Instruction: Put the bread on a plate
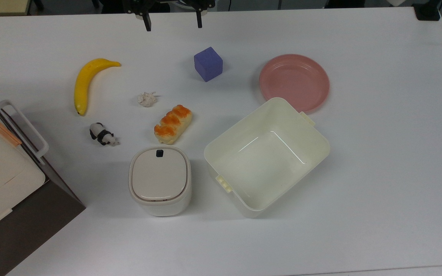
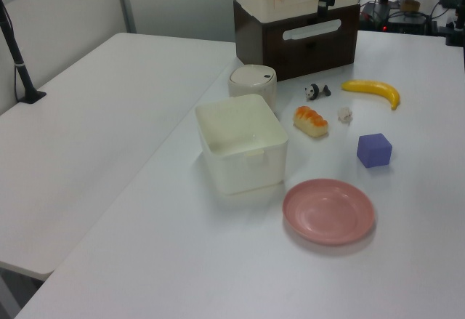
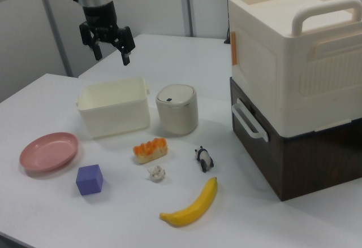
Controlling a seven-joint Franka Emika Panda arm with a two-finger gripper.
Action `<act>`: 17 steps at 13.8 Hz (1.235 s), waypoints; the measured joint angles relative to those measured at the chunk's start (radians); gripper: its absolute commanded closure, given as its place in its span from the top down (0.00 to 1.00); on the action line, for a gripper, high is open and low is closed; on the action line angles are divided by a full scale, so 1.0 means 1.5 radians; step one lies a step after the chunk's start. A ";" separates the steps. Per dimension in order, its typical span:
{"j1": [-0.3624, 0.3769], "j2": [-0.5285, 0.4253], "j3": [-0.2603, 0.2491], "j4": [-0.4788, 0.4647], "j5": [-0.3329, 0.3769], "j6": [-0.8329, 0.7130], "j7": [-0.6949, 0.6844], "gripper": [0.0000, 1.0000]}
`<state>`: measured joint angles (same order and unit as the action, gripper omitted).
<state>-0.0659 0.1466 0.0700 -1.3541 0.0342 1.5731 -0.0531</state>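
Observation:
The bread (image 1: pixel 173 124), a small bun with a glossy orange-brown top, lies on the white table between a lidded bin and a paper scrap; I also see the bread (image 2: pixel 311 120) (image 3: pixel 150 149) in the side views. The pink plate (image 1: pixel 294 82) (image 2: pixel 328 211) (image 3: pixel 49 151) sits bare at the top view's right, behind the cream tub. My gripper (image 1: pixel 173 22) (image 3: pixel 111 53) hangs open high above the table's far edge in the top view, well away from bread and plate, with nothing between its fingers.
Around the bread are a yellow banana (image 1: pixel 84 82), a panda toy (image 1: pixel 103 134), a crumpled paper scrap (image 1: pixel 147 99), a purple cube (image 1: pixel 208 64), a lidded cream bin (image 1: pixel 159 180) and an open cream tub (image 1: pixel 267 155). A cream-and-brown stacked box (image 3: pixel 294 84) stands at the top view's left.

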 measured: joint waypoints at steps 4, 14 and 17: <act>-0.001 0.000 -0.001 0.000 -0.001 0.000 0.000 1.00; -0.001 0.000 -0.001 -0.002 -0.025 0.000 0.000 1.00; 0.000 0.000 -0.001 -0.013 -0.025 0.000 0.000 1.00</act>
<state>-0.0655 0.1469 0.0685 -1.3729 -0.0035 1.5731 -0.0532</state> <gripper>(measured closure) 0.000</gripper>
